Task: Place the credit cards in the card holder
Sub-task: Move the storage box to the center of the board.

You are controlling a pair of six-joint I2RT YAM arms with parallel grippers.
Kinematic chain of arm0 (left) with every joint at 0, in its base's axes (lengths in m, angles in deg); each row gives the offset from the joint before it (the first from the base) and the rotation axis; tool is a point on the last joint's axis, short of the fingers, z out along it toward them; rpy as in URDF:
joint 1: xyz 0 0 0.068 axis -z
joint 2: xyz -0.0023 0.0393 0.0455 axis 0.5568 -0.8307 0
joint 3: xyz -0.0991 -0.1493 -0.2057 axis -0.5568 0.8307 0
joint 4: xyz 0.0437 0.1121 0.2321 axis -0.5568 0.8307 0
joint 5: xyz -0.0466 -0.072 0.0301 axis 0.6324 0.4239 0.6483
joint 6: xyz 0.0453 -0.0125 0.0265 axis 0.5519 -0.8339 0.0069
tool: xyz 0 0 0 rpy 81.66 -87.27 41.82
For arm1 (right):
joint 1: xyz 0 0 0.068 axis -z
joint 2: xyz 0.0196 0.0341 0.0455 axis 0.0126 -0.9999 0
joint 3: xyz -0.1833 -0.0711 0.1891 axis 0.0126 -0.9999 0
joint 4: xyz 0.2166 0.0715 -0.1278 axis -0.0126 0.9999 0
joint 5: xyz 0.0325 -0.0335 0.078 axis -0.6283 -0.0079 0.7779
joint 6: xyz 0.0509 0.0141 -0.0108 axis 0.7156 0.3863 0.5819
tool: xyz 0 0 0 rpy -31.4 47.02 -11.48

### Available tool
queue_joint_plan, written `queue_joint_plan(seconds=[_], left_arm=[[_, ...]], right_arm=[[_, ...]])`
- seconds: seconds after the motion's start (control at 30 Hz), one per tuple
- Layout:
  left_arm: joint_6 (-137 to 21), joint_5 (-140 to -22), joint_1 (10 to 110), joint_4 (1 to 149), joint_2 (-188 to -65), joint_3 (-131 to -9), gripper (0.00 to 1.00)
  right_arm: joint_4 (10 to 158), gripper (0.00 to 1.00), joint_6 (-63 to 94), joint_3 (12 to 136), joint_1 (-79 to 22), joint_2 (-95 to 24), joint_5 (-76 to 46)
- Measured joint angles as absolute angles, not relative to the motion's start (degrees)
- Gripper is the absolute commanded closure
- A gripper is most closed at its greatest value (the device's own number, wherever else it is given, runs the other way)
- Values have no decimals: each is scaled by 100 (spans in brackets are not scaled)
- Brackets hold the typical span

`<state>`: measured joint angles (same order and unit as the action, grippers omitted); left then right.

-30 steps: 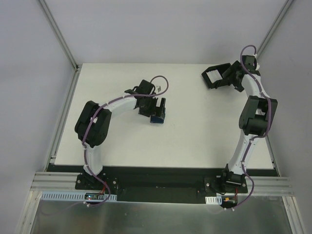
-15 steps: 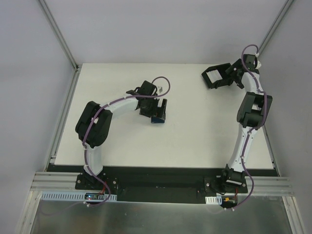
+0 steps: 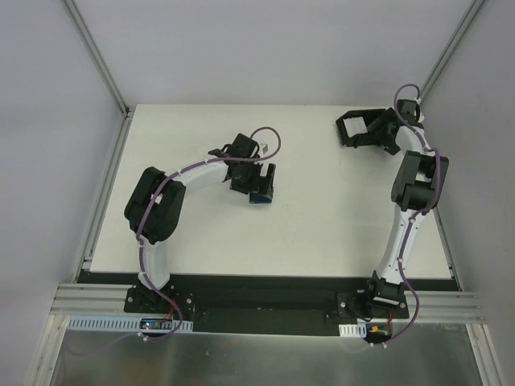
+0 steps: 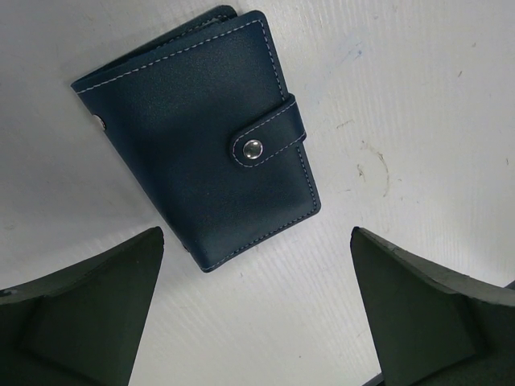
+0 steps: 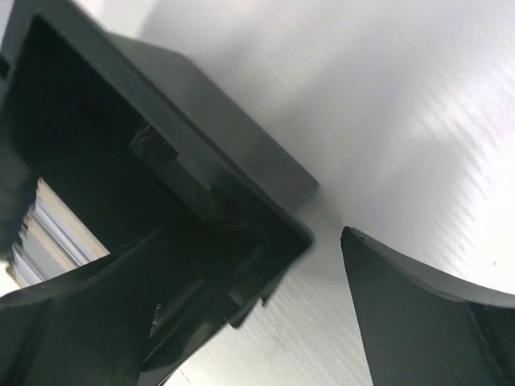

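Card holder [image 4: 197, 153], snapped shut, lies flat just left of the tabletop's [image 3: 322, 217] centre, under the left gripper [image 4: 256, 241], whose jaws stand wide and empty. Credit cards [image 5: 36, 233] show as pale stacked edges inside the black box [image 5: 217, 121] at the far right corner. The right gripper [image 5: 249, 237] hangs spread over its wall, gripping nothing. Likely next: pinch one card, then unsnap the holder.

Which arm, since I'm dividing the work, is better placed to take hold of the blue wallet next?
Left. The left gripper hangs open right over the closed, snapped blue wallet, jaws spread either side. The right gripper is far across the table, straddling a wall of the black box.
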<state>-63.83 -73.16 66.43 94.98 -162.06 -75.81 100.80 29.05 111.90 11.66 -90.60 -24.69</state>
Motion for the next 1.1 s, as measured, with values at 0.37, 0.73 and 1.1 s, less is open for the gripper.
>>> queue_joint_plan(seconds=[0.37, 0.73, 1.1], left_arm=[[-6335, -7330, 6643, 9498, -16162, -7422, 1], [-6256, -7330, 6643, 9503, -15781, -6945, 1], [-6245, -7358, 6643, 9503, -15255, -6484, 1]], right_arm=[[9897, 13, 2912, 9846, 1136, -8186, -2283], [9873, 18, 2822, 8705, 908, -7292, -1990], [9929, 33, 2627, 8042, 716, -6660, -1944]])
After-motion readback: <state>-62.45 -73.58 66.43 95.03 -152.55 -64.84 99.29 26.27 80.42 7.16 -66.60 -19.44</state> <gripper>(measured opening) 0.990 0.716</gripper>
